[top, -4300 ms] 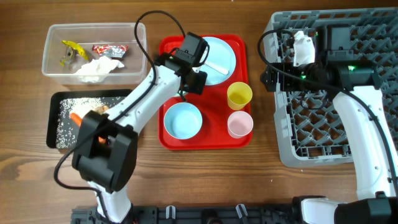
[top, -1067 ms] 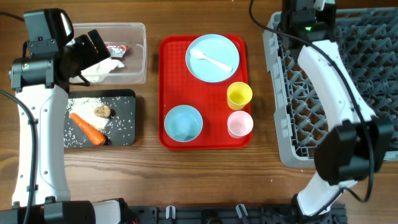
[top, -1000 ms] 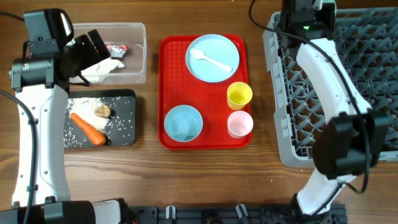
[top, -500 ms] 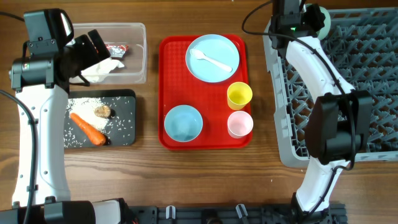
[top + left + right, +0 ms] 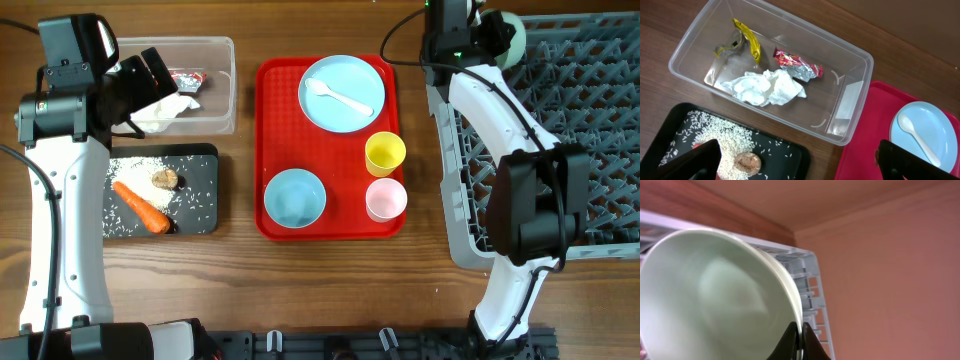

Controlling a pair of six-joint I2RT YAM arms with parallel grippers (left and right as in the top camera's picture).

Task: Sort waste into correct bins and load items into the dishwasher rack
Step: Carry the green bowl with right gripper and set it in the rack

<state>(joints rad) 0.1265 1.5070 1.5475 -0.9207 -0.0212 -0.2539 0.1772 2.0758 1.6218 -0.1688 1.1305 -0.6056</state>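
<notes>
While the right gripper is clamped on the rim of a tilted pale bowl over the far corner of the grey dishwasher rack, nearest the red tray, the left gripper hangs with jaws wide apart above the clear tub. The red tray carries a pale blue plate with a white spoon, a second blue bowl, a yellow cup and a pink cup. On the black tray lie rice, a carrot and a brown lump. The tub holds a crumpled tissue, a red-and-white wrapper and a yellow scrap.
</notes>
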